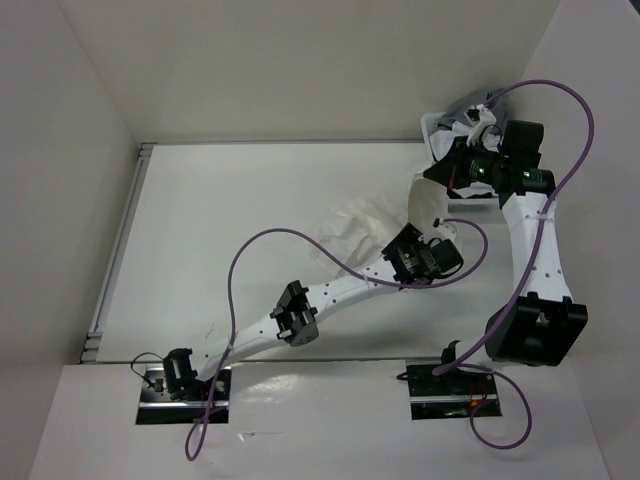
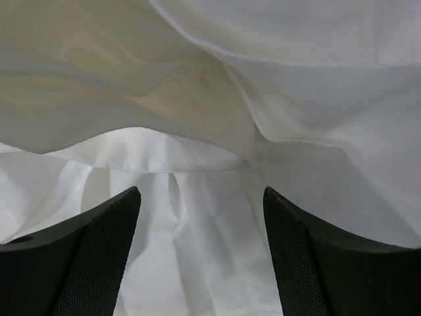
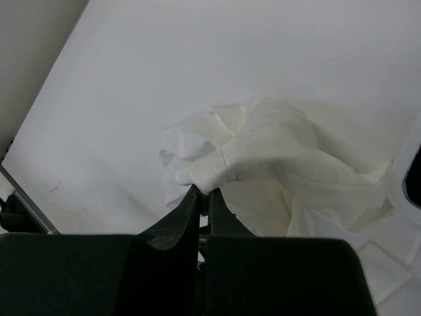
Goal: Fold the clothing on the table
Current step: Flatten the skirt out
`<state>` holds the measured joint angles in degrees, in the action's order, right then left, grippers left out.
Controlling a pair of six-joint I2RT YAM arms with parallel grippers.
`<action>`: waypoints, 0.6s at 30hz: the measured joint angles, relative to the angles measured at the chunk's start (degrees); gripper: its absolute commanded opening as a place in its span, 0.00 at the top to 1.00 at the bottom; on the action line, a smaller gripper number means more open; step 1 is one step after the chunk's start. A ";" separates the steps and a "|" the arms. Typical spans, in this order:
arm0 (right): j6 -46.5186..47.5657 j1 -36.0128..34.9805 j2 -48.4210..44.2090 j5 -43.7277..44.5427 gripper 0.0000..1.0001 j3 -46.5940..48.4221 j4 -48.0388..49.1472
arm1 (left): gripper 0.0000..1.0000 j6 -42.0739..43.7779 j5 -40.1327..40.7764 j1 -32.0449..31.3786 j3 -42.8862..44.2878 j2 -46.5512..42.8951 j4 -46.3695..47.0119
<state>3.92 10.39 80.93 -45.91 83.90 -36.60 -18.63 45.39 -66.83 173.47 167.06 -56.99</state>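
Lying bunched on the counter, a little toward three o'clock from its middle, the white pleated skirt is a rumpled heap. The right jaws are pinched tight on a ribbed fold of its edge. The left jaws stand wide apart close over the cloth, gripping nothing, on the heap's four o'clock side.

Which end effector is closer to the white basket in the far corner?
Right. The right end effector, shut on the skirt, is near the basket; the left end effector, open over the skirt, is farther away.
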 measured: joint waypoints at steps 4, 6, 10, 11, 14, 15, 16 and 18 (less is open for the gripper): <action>-0.02 0.13 -0.15 -0.02 1.00 0.00 -0.02 | 0.20 0.17 1.25 0.00 1.22 0.61 0.59; -0.02 0.35 -0.24 0.00 1.00 0.00 0.00 | 0.21 0.33 1.60 0.00 1.33 1.09 1.14; -0.02 0.50 -0.35 -0.07 1.00 0.00 0.00 | 0.21 0.46 2.10 0.00 1.88 2.62 1.70; -0.02 0.52 -0.35 -0.09 1.00 0.00 0.00 | 0.21 0.52 2.29 0.00 2.10 3.17 1.81; -0.02 0.52 -0.37 -0.15 1.00 0.00 -0.02 | 0.23 0.79 3.39 -0.02 2.56 4.50 2.36; -0.02 0.55 -0.37 -0.22 1.00 0.00 0.00 | 0.23 0.94 3.78 -0.02 2.89 4.72 2.60; -0.02 0.66 -0.37 -0.24 1.00 0.00 0.00 | 0.23 1.27 4.02 -0.02 3.32 5.01 2.82; -0.04 0.87 -0.39 -0.37 1.00 0.00 -0.02 | 0.24 2.21 4.66 -0.13 3.58 5.35 3.67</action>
<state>3.88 11.27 80.53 -46.28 83.90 -36.62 -16.43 50.04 -66.96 177.05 172.42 -53.32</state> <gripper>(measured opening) 0.023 0.764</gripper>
